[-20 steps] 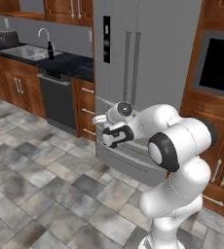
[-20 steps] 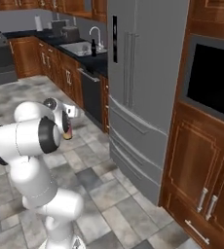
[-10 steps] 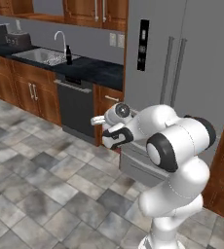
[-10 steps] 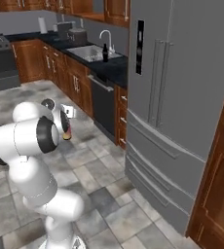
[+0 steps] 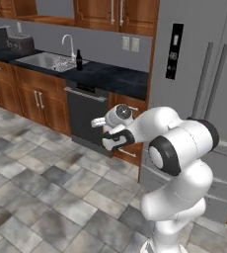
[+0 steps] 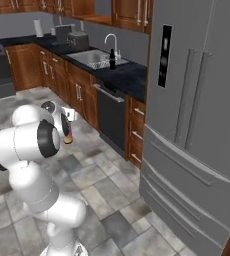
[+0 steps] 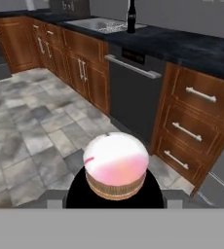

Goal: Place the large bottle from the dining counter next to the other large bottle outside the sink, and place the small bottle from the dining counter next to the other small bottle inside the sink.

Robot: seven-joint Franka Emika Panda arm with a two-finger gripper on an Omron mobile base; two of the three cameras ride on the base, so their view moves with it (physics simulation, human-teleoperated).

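My gripper (image 5: 111,137) is shut on a tan bottle with a white and pink top (image 7: 116,165), held close in front of the arm above the tiled floor. The same held bottle (image 6: 67,136) shows beside the white arm in the right base view. From these frames I cannot tell whether it is the large or the small one. The fingertips are hidden under the bottle. A tall dark bottle (image 5: 79,60) (image 6: 112,59) (image 7: 131,10) stands upright on the black counter beside the sink (image 5: 49,61) (image 6: 93,58), outside the basin. The inside of the sink is too far off to make out.
Wooden base cabinets (image 5: 36,99) and a black dishwasher (image 5: 88,116) run under the counter. A grey fridge (image 6: 197,115) stands to the right. A faucet (image 5: 68,42) rises behind the sink. A toaster (image 6: 77,37) sits further along. Tiled floor (image 5: 41,183) lies open ahead.
The whole scene has slid across both base views, so the base has driven: the sink and counter are now closer and more central. The arm holds the same pose with the bottle.
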